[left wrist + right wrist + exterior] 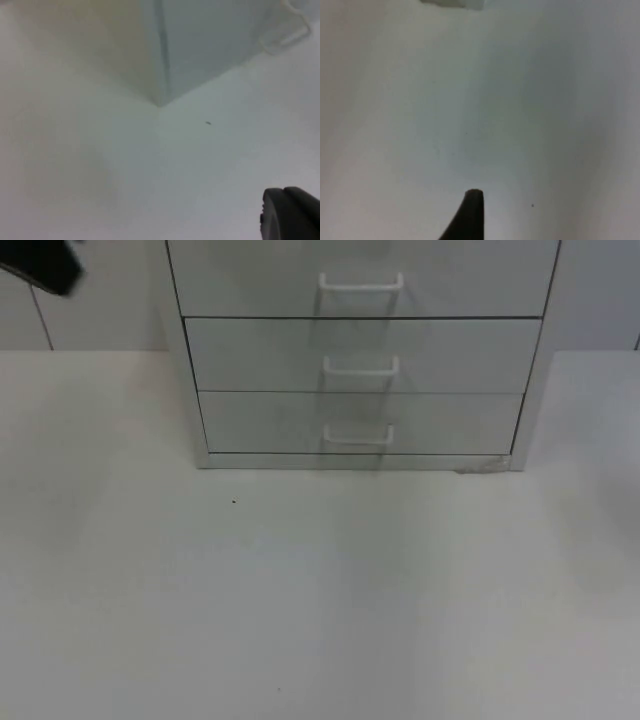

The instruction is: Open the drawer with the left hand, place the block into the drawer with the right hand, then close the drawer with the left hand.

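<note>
A pale grey drawer cabinet (530, 390) stands at the back of the white table (320, 600). Its top drawer (250, 275), middle drawer (250, 352) and bottom drawer (250, 420) are all shut flush, each with a white loop handle (361, 367). A black part of my left arm (45, 265) hangs at the far left, well left of the cabinet. My left gripper (292, 215) is above the table, off the cabinet's near left corner (160, 102), with one handle (287, 37) beyond it. My right gripper (470, 215) hovers over bare table.
A small dark speck (234, 502) marks the table just in front of the cabinet's left corner. The cabinet's base has a scuffed spot (480, 468) at its front right. A pale edge (452, 3) lies far ahead of the right gripper.
</note>
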{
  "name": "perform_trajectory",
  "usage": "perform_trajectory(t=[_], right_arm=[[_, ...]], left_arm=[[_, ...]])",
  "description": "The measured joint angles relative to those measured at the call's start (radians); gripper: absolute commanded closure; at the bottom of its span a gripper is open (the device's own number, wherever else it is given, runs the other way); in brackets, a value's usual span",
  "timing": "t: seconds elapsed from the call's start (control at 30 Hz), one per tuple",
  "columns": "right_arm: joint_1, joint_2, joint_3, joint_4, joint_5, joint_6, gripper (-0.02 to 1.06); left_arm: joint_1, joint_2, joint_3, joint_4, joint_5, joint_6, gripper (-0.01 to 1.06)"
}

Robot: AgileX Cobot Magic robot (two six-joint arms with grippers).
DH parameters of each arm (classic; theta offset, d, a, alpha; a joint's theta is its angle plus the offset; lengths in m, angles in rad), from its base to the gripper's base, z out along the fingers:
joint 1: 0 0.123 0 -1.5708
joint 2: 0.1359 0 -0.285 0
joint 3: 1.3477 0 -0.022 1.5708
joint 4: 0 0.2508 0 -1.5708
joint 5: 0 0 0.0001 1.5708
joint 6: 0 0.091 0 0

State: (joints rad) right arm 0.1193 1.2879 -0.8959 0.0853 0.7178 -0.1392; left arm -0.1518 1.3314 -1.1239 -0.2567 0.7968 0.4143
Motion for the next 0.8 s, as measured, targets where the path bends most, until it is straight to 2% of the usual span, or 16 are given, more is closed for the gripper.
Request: perform_trajectory(t=[0.1,0.27,0.5,0.6,0.8], right_arm=[[0.000,-0.096,0.000,0.000,-0.002,0.000,0.20],[0.000,-0.277,0.000,0.015,-0.002,0.000,0.20],[0.000,-0.518,0.000,0.019,0.029,0.000,0.20],[0.000,-0.647,0.000,0.019,0.062,0.000,0.20],[0.000,-0.846,0.064,0.026,0.104,0.000,0.20]], left_arm=[[0.083,-0.135,0.035,-0.029,-0.020,0.006,1.05],[0.142,-0.320,0.073,-0.051,-0.024,0.007,1.05],[0.148,-0.563,0.185,-0.061,-0.022,-0.007,1.05],[0.148,-0.720,0.278,-0.061,-0.022,-0.025,1.05],[0.148,-0.983,0.397,-0.061,-0.010,-0.109,1.05]])
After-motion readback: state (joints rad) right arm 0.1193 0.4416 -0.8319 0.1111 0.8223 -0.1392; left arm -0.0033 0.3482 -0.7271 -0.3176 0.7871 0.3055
